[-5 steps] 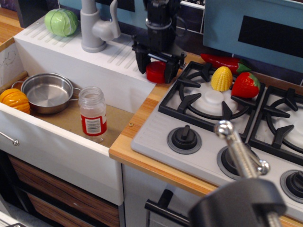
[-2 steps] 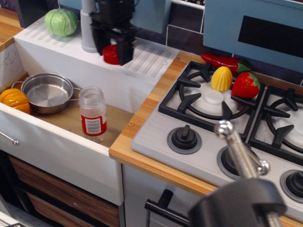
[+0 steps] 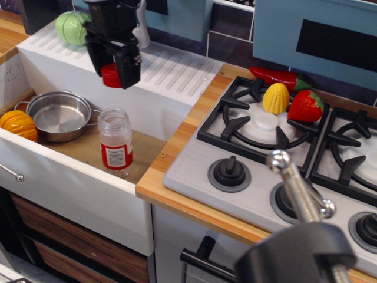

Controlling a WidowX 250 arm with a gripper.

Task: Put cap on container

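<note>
The container [image 3: 115,142] is a clear jar with a red-and-white label. It stands upright and open in the sink, right of the steel pot. My gripper [image 3: 112,72] hangs in the air above and slightly behind the jar. It is shut on the red cap [image 3: 110,76], which shows between the black fingers [image 3: 129,72]. The cap is well above the jar's mouth and apart from it.
A steel pot [image 3: 58,115] and an orange pumpkin [image 3: 16,125] lie in the sink at left. A green cabbage [image 3: 73,27] sits on the drainboard. A chilli [image 3: 278,76], corn [image 3: 275,98] and strawberry [image 3: 305,106] lie on the stove. A metal rod [image 3: 297,188] stands in the foreground.
My gripper has carried the red cap left from the counter by the stove, across the drainboard, to above the sink near the jar. The jar has not moved.
</note>
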